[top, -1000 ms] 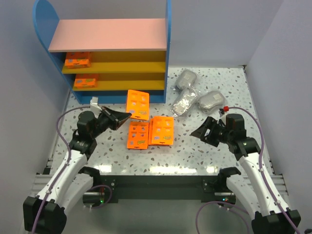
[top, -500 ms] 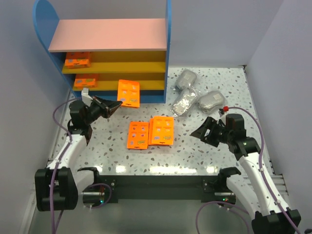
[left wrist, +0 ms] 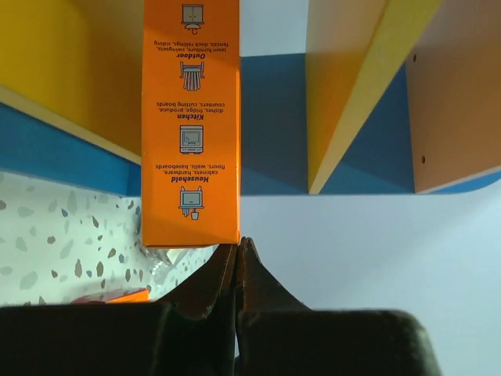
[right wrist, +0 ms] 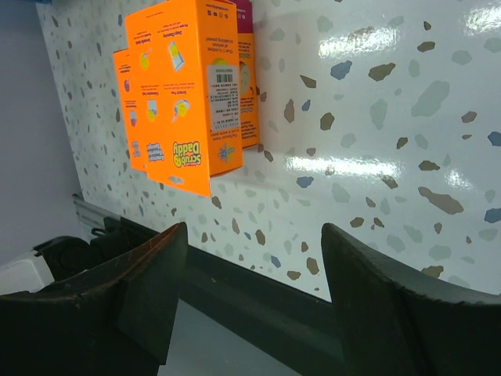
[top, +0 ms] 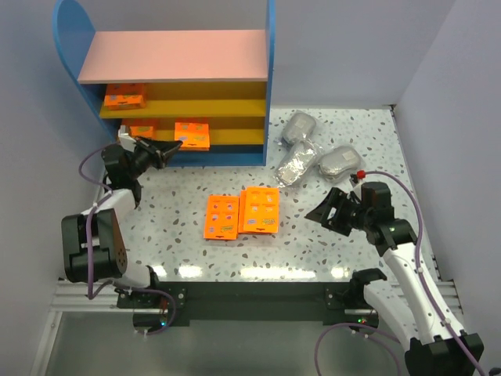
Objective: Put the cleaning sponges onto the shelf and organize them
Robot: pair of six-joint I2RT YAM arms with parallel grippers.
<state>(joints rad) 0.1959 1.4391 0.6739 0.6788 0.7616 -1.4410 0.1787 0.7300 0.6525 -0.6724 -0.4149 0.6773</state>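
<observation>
Sponges: one orange pack (top: 192, 135) is at the front of the lower yellow board (top: 235, 138) of the shelf (top: 172, 55), just right of a second pack (top: 142, 129). Can't tell if it rests on the board. Left jaws are pressed together on its near edge. In the left wrist view the orange pack (left wrist: 190, 117) runs straight away from the tips toward the shelf opening. A third pack (top: 125, 95) lies on the upper yellow board (top: 211, 106), left end. Three more lie flat mid desk (top: 180, 196), touching: left pack (top: 221, 217) and right stack of two. Grey bagged bundles (top: 296, 164), three of them, cluster on the desk right of the shelf. Right jaws are spread, gripping nothing, hovering over the desk right of the flat packs. The right wrist view has the right stack (right wrist: 188, 94) ahead of the tips.
</observation>
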